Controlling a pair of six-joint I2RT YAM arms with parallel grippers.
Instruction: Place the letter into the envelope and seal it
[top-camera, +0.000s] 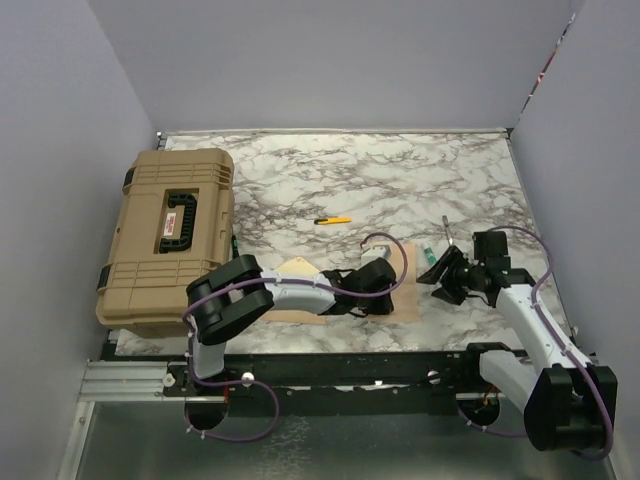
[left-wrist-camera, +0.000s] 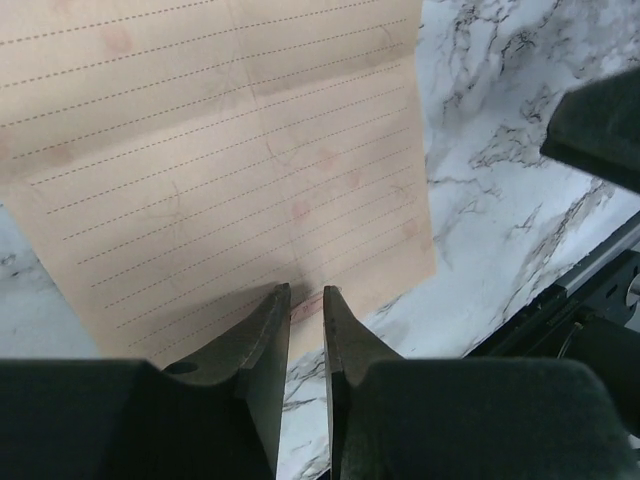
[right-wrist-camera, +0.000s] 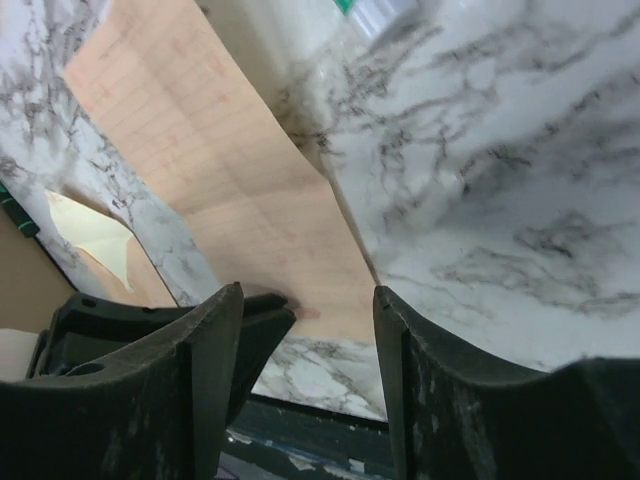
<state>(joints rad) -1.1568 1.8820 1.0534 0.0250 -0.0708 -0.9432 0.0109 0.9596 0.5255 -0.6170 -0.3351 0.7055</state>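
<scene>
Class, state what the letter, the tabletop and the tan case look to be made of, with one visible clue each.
Letter: thin matte paper, with dotted ruled lines and faint creases.
Tabletop: marble-look surface with grey veining, possibly printed laminate.
Tan case: likely hard moulded plastic, with a ribbed lid and black handle.

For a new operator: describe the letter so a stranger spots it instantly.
On the marble table, look right of the big tan case, near the middle of the front edge. The letter is the peach sheet with dotted lines; unlike the envelope to its left, it has no flap.
</scene>
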